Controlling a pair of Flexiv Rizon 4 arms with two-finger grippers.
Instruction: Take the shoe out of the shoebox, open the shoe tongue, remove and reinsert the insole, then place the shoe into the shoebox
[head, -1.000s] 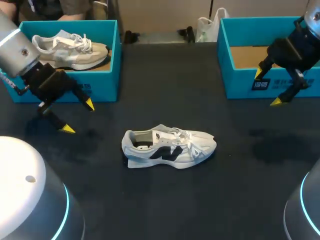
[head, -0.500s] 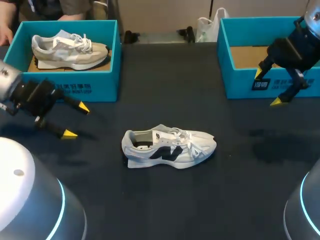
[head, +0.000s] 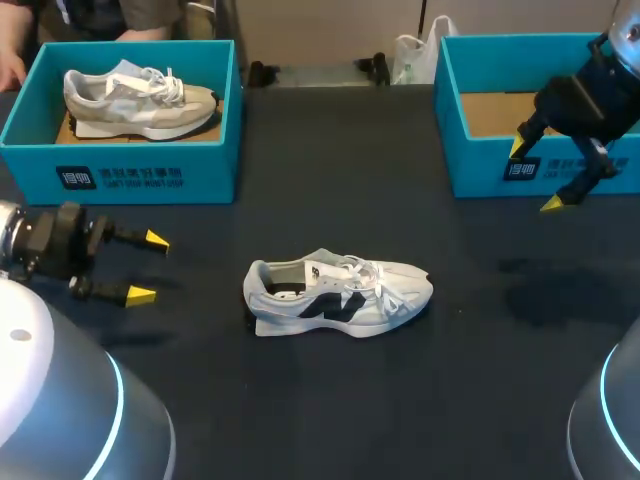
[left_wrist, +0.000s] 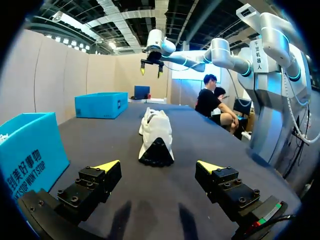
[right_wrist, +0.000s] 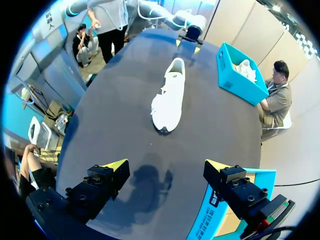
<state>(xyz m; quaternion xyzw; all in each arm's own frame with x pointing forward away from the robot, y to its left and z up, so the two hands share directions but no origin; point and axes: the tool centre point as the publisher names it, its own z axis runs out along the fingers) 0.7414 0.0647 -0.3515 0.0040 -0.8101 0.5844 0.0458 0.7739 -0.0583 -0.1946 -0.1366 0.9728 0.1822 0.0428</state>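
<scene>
A white shoe with dark side marks lies on its sole in the middle of the black table, heel to the left. My left gripper is low at the table's left, open and empty, pointing at the shoe's heel; the left gripper stands a short way from it. My right gripper hangs open and empty in front of the empty teal shoebox at the back right. From there the right gripper looks down on the shoe, well ahead of it.
A second teal shoebox at the back left holds a beige shoe. It shows beside the left gripper as a teal wall. Open dark tabletop surrounds the white shoe.
My left arm has dropped and pulled back to the left, away from the back-left box, and its gripper now points sideways at the shoe. The right arm and shoe have not moved.
</scene>
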